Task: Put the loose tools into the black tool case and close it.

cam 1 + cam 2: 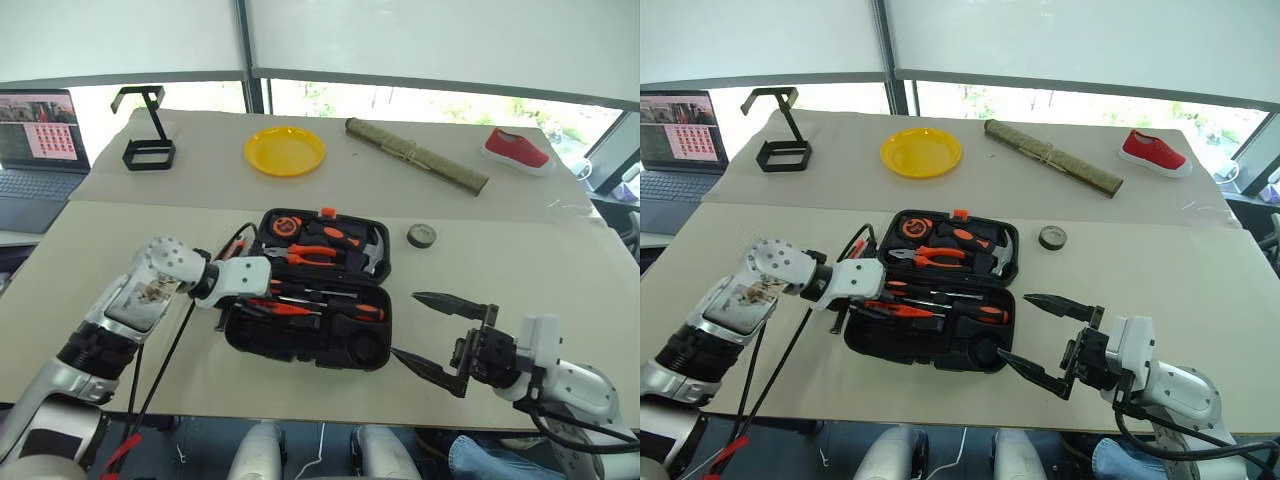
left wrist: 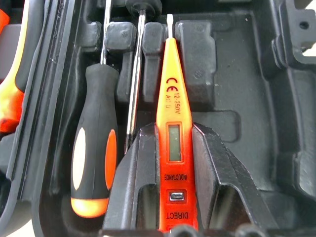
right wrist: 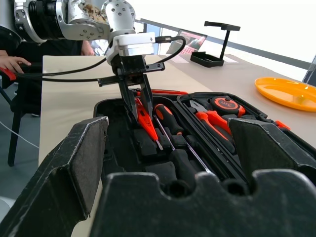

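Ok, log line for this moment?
left gripper: shut on slim orange screwdriver, over black tool case | right gripper: open, empty | case: open

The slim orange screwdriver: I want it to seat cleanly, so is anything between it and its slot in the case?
Nothing visible. The left claw holds the slim orange screwdriver over a bare slot in the case, beside a seated black-handled screwdriver.
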Robot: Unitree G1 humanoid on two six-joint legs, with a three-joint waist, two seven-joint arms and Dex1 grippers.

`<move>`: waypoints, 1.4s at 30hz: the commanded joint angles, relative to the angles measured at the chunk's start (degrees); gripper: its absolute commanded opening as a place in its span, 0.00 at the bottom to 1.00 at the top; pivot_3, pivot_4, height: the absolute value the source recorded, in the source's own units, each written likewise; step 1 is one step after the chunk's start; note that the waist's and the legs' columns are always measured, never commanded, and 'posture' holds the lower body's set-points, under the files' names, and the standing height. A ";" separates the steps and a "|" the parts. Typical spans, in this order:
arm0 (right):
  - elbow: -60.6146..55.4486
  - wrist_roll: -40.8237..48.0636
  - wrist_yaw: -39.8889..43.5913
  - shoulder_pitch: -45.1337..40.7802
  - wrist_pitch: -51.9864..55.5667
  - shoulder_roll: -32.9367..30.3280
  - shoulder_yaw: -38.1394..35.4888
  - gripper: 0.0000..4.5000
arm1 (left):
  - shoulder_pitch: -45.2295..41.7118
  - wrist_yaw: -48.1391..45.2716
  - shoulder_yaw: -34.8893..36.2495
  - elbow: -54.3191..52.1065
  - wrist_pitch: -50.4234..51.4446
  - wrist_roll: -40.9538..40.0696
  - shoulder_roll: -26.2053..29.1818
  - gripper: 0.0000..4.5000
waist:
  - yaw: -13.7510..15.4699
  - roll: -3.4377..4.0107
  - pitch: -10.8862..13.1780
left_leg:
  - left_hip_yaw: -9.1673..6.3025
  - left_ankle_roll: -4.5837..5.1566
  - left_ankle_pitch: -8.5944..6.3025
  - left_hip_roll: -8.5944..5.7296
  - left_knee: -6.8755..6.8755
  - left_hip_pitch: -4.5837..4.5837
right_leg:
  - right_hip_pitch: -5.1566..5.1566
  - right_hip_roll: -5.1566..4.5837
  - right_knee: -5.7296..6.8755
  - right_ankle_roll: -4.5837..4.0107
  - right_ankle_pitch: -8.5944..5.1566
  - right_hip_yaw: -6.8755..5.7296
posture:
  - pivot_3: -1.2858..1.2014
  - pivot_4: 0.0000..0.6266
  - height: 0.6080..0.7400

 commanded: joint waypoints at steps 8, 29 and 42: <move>-0.59 0.28 0.53 0.01 -1.25 -0.07 -0.82 1.00 | 0.59 -1.68 -3.76 0.89 0.47 5.34 1.83 0.10 | -0.16 0.08 -0.05 | 0.01 0.02 -0.01 0.02 0.02 0.06 | 0.03 0.05 0.01 0.00 0.00 0.05 | 0.52 0.24 1.00; 1.75 -0.39 1.56 -0.75 -1.69 0.83 0.72 1.00 | 1.99 -1.76 12.20 5.42 -4.05 -13.89 -5.20 0.43 | -0.12 0.21 -0.10 | -0.07 0.09 -0.05 0.07 0.31 -0.14 | -0.02 0.13 0.05 0.01 0.00 0.08 | 0.52 0.24 1.00; 3.32 -1.31 1.49 -3.60 -2.50 1.77 2.25 1.00 | 6.51 -2.00 10.93 16.88 -17.07 -10.75 -10.07 0.01 | -0.02 0.21 -0.10 | -0.07 0.12 -0.07 0.06 0.35 -0.17 | -0.02 0.13 0.06 0.03 0.02 0.09 | 0.52 0.24 1.00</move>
